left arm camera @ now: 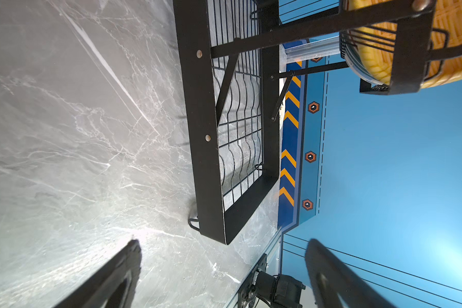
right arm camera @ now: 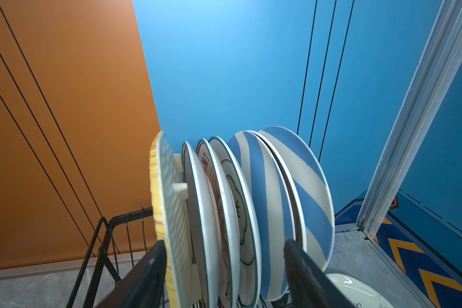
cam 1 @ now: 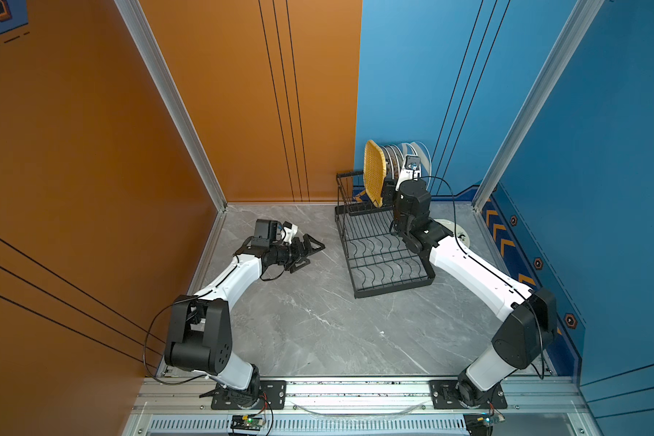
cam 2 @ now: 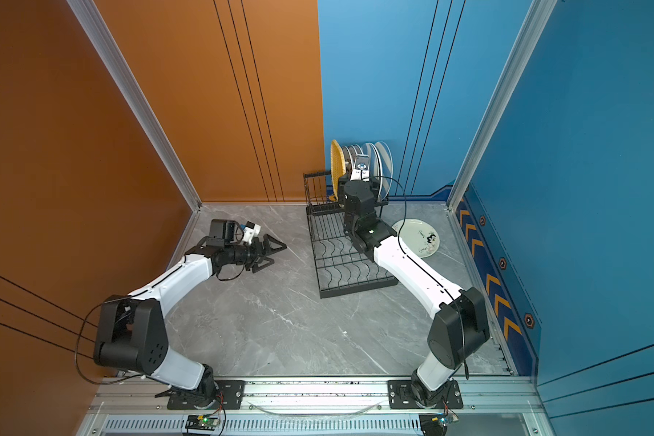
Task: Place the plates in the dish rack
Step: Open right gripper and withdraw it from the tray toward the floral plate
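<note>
left side first: the left gripper (cam 1: 312,254) sits low over the grey marble table (cam 1: 318,332), well apart from everything else and pointing toward the rack. its jaws are spread wide, and the left wrist view shows the fingers (left arm camera: 132,256) with the rack, table and blue wall (left arm camera: 384,160) beyond them

moving right, the dish rack (cam 1: 393,290) stands at the back of the table, near where the orange wall (cam 1: 242,94) meets the blue one. the plates in it are up on the raised shelf at the back, standing on edge in a tight row. going along that row in the right wrist view:
- the yellow woven plate (right arm camera: 168,213) at the left end
- a white plate with a green rim (right arm camera: 199,213)
- one with red characters (right arm camera: 207,162)
- one with a green flower outline (right arm camera: 238,202)
- a blue and cream striped plate (right arm camera: 262,202)
- a thin rim squeezed in behind it that i can't make out
- a second striped plate (right arm camera: 307,186) at the right end

the right gripper (right arm camera: 224,245) is up at that shelf, right in front of the row. its jaws stand apart, narrower than the row, and aren't clamped on anything. can't tell if either finger touches a plate

furthest right, a white plate with a dark print (cam 2: 418,238) lies flat on the table just beside the rack
</note>
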